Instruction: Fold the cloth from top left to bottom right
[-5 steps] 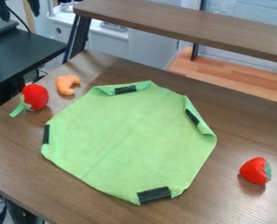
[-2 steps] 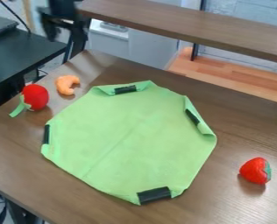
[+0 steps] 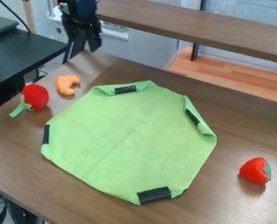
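Green cloth lies flat, apart from the fingers.

Black fingers [image 3: 94, 42] at upper left of the view, pointing down by the far corner of the counter [image 3: 164, 212]. They look spread, with a gap between; height over the counter: can't tell. Green cloth [image 3: 126, 135] on the counter, down and to the right of the fingers in the view, not touching them. Its top edge, with a dark patch [image 3: 126, 89], is the side nearest the fingers. More dark patches: left edge, right edge, bottom edge; the bottom one [image 3: 154, 195] sits farthest from the fingers. Cloth mostly spread out, roughly eight-sided, rim turned over along the top and right.

Orange curved toy [image 3: 65, 84] on the counter, below the fingers and a bit left, near the cloth. Red round toy [image 3: 35, 96] with green leafy part, farther down-left of the fingers, beside the orange one. Red and green strawberry toy [image 3: 255, 170], well apart from the fingers, far lower right, past the cloth. Brown raised shelf [image 3: 193, 33] runs off to the right of the fingers; dark table [image 3: 23, 57] to their left.
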Motion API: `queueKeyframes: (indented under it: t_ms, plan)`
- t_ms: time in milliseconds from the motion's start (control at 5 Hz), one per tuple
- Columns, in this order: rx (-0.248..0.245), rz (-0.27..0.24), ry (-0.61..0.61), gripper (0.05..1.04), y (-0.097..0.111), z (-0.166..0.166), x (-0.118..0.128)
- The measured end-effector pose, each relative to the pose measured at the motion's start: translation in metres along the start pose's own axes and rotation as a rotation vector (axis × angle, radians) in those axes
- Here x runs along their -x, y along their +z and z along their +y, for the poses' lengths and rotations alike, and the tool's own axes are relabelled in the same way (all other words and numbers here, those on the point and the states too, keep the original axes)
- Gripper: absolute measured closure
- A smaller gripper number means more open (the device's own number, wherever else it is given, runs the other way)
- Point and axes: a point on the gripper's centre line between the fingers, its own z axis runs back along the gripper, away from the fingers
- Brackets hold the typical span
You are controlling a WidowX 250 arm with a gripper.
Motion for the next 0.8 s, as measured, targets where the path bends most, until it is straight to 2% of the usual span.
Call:
queueKeyframes:
  t_ms: [200, 400, 600, 800]
  plan:
    - [-0.031, -0.009, -0.078, 0.083, -0.007, -0.014, -0.008]
    - [-0.046, -0.039, -0.093, 0.083, -0.017, -0.022, -0.011]
    - [-0.044, -0.080, -0.137, 0.083, -0.030, -0.034, -0.015]
    - [-0.023, -0.073, -0.179, 0.083, -0.051, -0.048, -0.016]
